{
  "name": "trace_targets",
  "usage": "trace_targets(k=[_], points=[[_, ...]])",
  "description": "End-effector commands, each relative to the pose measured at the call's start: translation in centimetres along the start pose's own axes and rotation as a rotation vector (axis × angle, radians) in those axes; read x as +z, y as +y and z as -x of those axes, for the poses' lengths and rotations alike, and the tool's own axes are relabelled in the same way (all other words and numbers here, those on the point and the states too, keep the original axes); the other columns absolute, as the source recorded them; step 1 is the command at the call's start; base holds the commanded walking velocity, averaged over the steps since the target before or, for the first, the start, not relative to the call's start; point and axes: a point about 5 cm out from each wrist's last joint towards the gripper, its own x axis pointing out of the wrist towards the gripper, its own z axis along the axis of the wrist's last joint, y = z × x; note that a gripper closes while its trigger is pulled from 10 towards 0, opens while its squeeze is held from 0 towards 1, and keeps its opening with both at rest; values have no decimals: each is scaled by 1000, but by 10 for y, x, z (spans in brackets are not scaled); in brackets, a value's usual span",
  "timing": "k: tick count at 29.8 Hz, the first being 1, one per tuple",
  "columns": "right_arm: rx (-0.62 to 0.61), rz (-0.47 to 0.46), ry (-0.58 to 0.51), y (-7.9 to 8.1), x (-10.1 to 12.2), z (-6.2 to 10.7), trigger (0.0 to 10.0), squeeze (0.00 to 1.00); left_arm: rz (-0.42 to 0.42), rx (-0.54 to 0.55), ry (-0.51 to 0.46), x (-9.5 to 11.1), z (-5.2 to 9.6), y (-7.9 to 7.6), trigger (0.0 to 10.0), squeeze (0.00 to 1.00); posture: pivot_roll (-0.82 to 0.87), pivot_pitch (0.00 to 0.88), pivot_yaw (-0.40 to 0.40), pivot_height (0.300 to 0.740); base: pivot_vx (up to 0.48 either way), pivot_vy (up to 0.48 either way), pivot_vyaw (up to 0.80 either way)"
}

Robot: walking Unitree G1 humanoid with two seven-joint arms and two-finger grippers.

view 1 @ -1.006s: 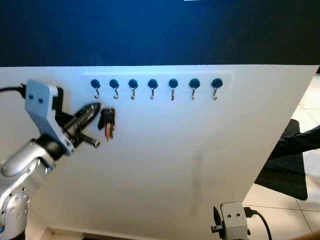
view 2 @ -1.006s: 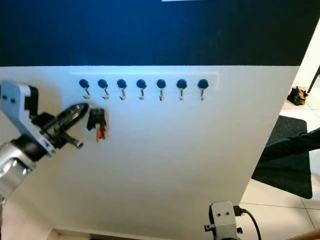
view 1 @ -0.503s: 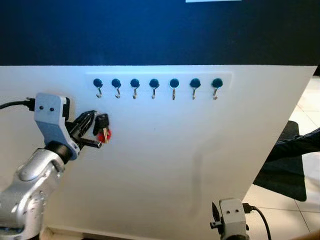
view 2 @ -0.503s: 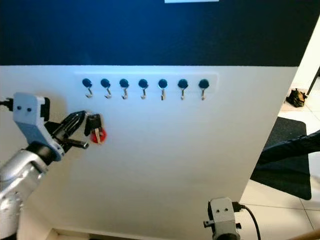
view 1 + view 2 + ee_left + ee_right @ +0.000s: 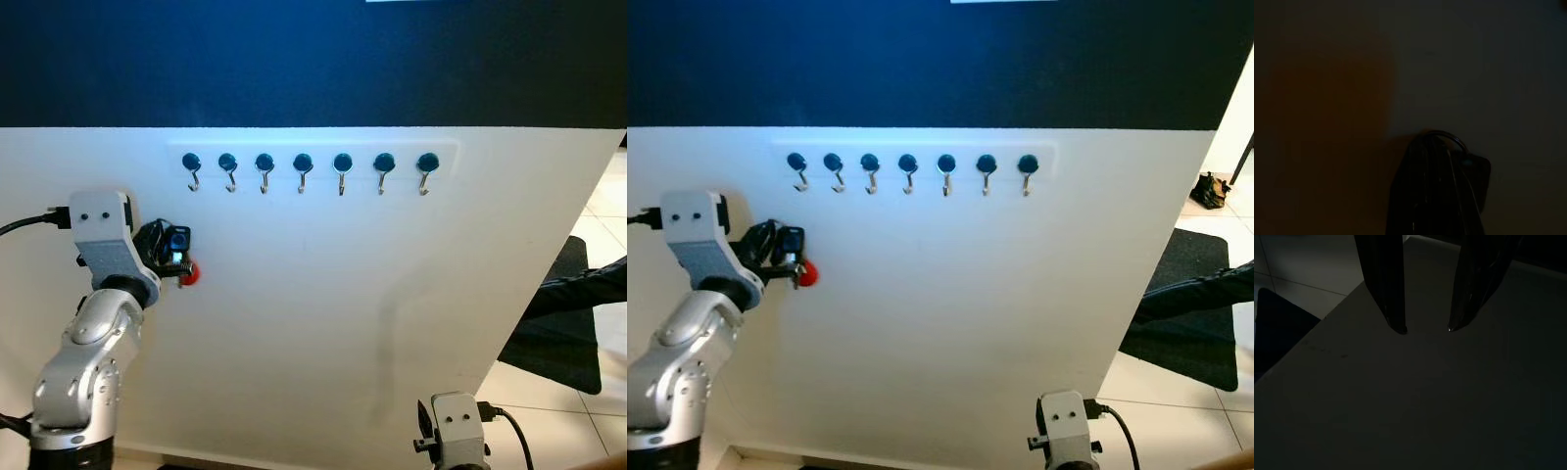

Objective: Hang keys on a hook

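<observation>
Left claw (image 5: 174, 257) clamps black-headed keys (image 5: 177, 241) with red tag, below hooks (image 5: 194, 183)

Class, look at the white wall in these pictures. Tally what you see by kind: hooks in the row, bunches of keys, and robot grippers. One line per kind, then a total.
Hooks: 7, all bare
Bunch of keys: 1, held in the left gripper
Grippers: 2, counting the right gripper, whose fingers stand apart
Total: 10

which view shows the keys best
The left eye view: the keys, black with a red tag, sit lit against the white wall in the left gripper, below the hooks. The right eye view shows much the same. The left wrist view gives a dark silhouette with a ring.
</observation>
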Motion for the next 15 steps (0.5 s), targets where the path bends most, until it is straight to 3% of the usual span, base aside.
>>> trace_targets(k=[1, 4, 12, 15], points=[[11, 4, 10, 2, -3, 3, 10000, 0, 15, 37, -30, 2, -4, 1, 10000, 0, 57, 113, 71, 740, 0, 0, 0], [17, 5, 7, 3, -1, 0, 10000, 0, 31, 64, -52, 5, -11, 0, 10000, 0, 57, 111, 69, 740, 0, 0, 0], [20, 7, 7, 3, -1, 0, 10000, 0, 41, 78, -64, 6, -14, 1, 10000, 0, 58, 109, 67, 740, 0, 0, 0], [18, 8, 8, 2, -2, 0, 10000, 0, -8, 80, -84, 10, -10, 5, 10000, 0, 54, 111, 70, 740, 0, 0, 0]])
